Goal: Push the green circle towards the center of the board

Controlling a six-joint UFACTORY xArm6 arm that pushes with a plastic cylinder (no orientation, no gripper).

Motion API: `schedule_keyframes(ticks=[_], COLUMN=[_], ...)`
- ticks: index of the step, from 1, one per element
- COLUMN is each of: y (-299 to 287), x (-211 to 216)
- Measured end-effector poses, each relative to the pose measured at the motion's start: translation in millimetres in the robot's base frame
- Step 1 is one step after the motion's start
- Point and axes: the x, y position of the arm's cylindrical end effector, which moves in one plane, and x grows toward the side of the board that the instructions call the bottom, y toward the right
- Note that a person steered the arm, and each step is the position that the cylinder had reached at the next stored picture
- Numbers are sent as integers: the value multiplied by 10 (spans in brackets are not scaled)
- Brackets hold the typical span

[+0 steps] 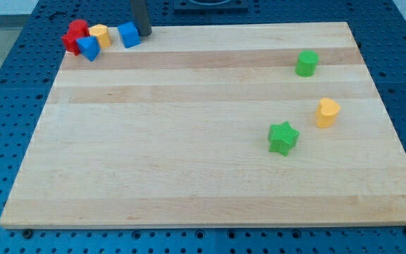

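Tool (145,34): plain dark rod with nothing to open or close, holding nothing; lower end down at the counter's top edge, left of middle, just right of the blue cube.
Green circle (306,63): upper right of the counter, standing alone, well apart from the tool.
Green star (283,137): below the circle, right of centre.
Yellow block (327,113): between circle and star in height, nearer the view's right.
Blue cube (130,34): top left, beside the rod's end; contact hard to tell.
Corner cluster: red blocks (74,35), small blue block (88,48), second yellow block (101,34), packed close at the top left.
Counter (175,155): pale wooden board on a blue perforated base (5,106).
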Motion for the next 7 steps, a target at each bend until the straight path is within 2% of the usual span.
schedule_keyframes(ticks=[2,5,6,7], y=[50,-295,-16,499], x=[107,245,378,422])
